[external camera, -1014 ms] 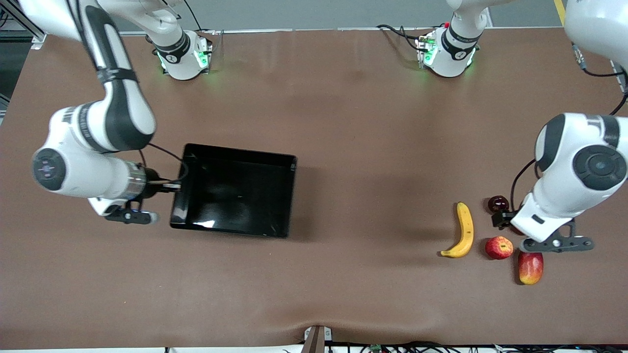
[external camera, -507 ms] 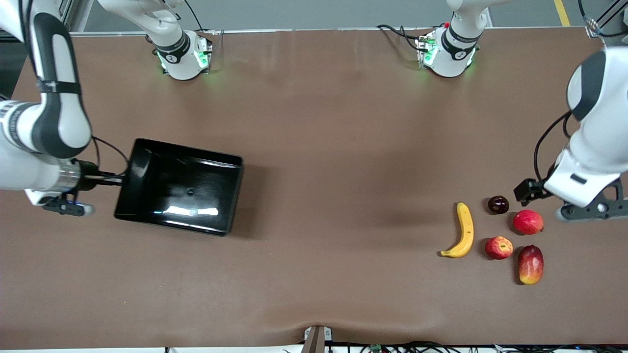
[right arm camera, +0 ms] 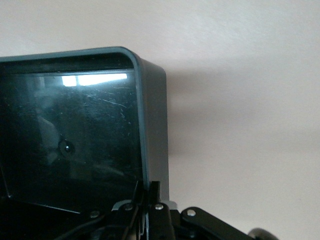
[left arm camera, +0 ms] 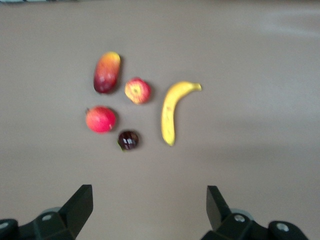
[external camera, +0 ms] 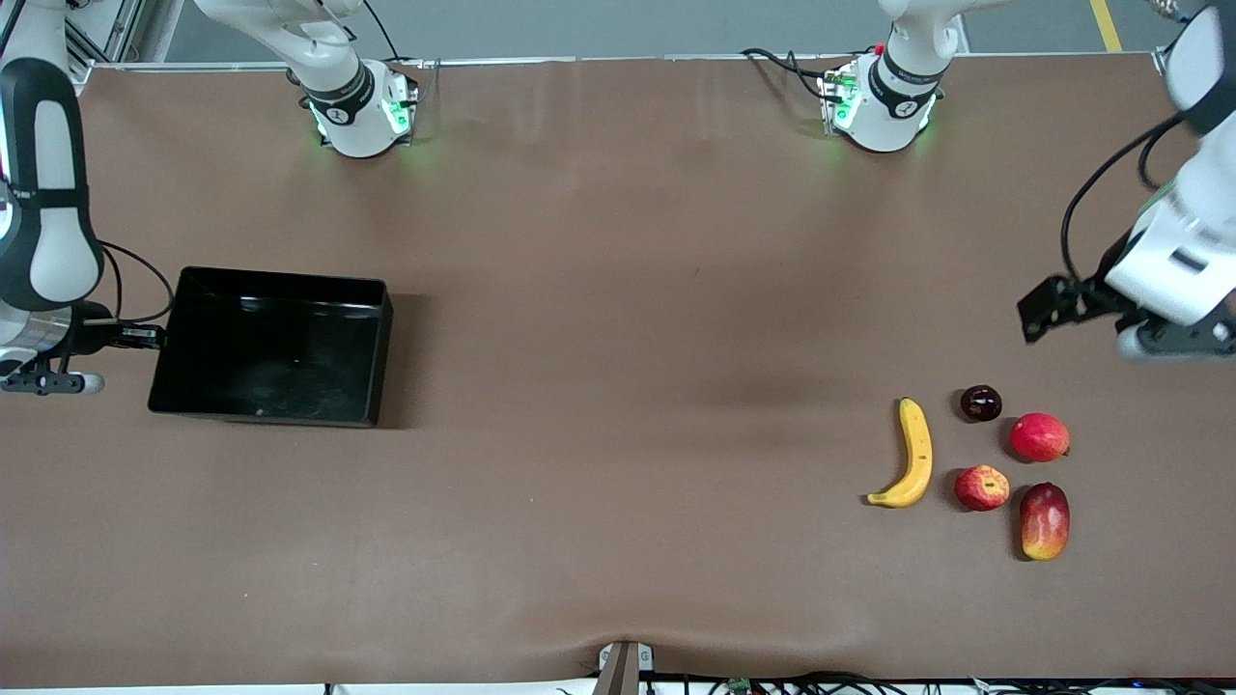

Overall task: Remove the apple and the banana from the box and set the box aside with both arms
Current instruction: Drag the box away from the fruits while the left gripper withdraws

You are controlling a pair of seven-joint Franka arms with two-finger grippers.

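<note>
Since the earlier frames the box (external camera: 270, 347) has slid toward the right arm's end of the table, the right gripper (external camera: 145, 336) pinching its wall; banana (external camera: 912, 454) and apple (external camera: 982, 487) lie at the left arm's end. Left wrist view: the left gripper (left arm camera: 149, 210) hangs wide open above the fruit. Right wrist view: fingers (right arm camera: 155, 197) clamp the box's rim.

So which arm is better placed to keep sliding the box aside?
The right arm. Its right gripper is shut on the box wall at that end of the table. The left gripper hangs open above the fruit, holding nothing.
</note>
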